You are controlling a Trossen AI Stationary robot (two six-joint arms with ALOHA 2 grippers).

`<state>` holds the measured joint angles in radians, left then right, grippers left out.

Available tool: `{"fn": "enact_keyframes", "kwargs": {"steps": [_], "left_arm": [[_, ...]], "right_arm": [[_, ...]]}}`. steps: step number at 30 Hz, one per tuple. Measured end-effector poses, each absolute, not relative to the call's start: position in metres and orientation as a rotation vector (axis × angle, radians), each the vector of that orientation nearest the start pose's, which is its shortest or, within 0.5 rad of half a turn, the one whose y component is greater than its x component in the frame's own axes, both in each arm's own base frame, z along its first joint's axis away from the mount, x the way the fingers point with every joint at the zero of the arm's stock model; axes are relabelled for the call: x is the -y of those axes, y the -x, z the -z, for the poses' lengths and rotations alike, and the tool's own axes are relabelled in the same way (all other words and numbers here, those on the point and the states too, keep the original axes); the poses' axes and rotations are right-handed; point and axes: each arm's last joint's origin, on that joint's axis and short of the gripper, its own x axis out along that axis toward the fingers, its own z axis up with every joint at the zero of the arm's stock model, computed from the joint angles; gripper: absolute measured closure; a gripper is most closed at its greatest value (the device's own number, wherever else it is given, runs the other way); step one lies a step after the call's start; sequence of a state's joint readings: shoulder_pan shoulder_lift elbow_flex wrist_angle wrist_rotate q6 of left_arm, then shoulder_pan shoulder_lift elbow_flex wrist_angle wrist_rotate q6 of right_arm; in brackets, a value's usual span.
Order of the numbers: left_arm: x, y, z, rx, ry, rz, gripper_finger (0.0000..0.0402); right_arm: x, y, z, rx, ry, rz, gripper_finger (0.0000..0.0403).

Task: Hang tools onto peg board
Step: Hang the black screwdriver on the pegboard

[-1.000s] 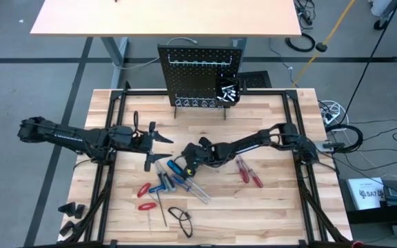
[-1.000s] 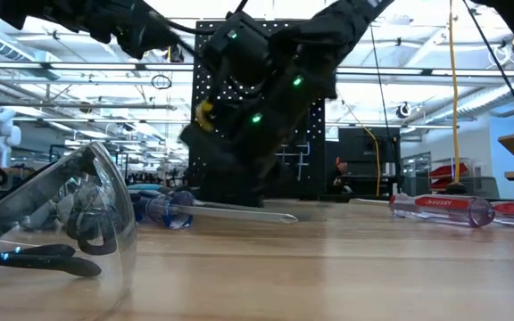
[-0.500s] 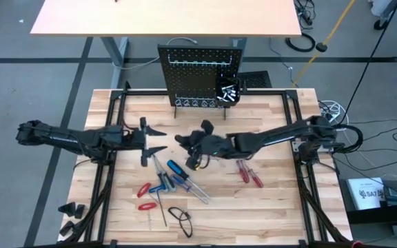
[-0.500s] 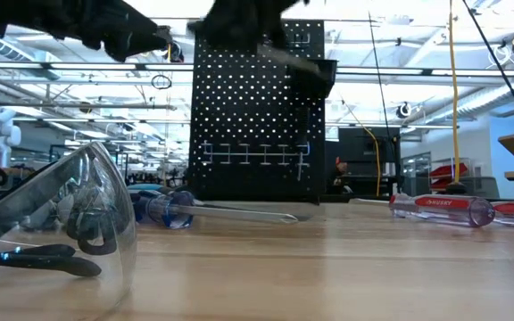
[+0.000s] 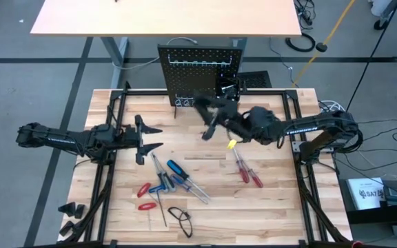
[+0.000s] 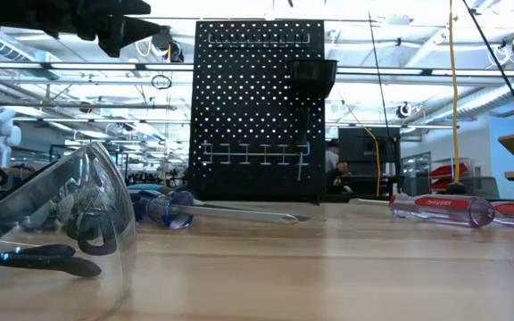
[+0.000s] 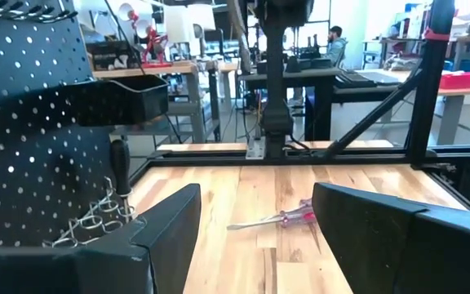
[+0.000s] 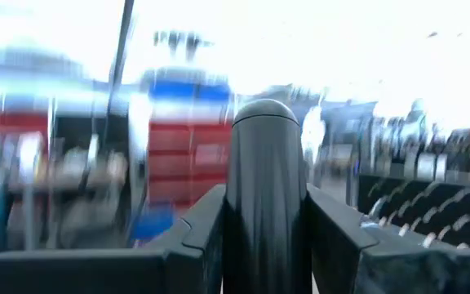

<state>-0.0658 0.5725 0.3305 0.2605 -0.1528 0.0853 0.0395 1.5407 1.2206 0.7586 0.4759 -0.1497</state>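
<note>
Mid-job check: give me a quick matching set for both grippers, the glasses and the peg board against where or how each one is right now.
Things:
1. left gripper
2. right gripper
3. safety glasses
4. peg board

States:
A. upright at the far edge of the table
B. fingers closed on a black handle, just in front of the board
C. fingers open and empty, over the left part of the table
D. lying near the front edge

Pairs: 1-C, 2-B, 3-D, 4-A

right gripper (image 8: 266, 237) | jaws clamp black tool handle (image 8: 266, 163) (upright) | peg board (image 8: 431, 214) beside
</note>
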Motion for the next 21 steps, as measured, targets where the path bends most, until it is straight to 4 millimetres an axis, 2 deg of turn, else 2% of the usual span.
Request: {"fn": "enact_keyframes", "kwargs": {"steps": [5, 9, 12, 16, 19, 21], "left_arm": [[0.005, -0.147, -0.248, 0.015, -0.083, -0.087, 0.0158], [0.005, -0.147, -0.248, 0.015, -0.083, -0.085, 0.0158], [0.005, -0.147, -0.248, 0.016, -0.083, -0.085, 0.0158], [0.006, -0.149, -0.253, 0.076, -0.076, -0.055, 0.0158], [0.011, -0.155, -0.26, 0.175, -0.078, 0.071, 0.0158], [0.012, -0.16, -0.262, 0.214, -0.059, 0.093, 0.0158]], "right_arm": [[0.021, -0.332, -0.368, 0.607, 0.0, 0.53, 0.0283], [0.036, -0.324, -0.356, 0.666, -0.056, 0.55, 0.0283], [0.039, -0.33, -0.348, 0.614, -0.063, 0.53, 0.0283], [0.031, -0.34, -0.336, 0.516, -0.064, 0.385, 0.0283], [0.022, -0.355, -0.313, 0.359, -0.094, 0.309, 0.0283], [0.014, -0.365, -0.294, 0.274, -0.103, 0.288, 0.0283]]}}
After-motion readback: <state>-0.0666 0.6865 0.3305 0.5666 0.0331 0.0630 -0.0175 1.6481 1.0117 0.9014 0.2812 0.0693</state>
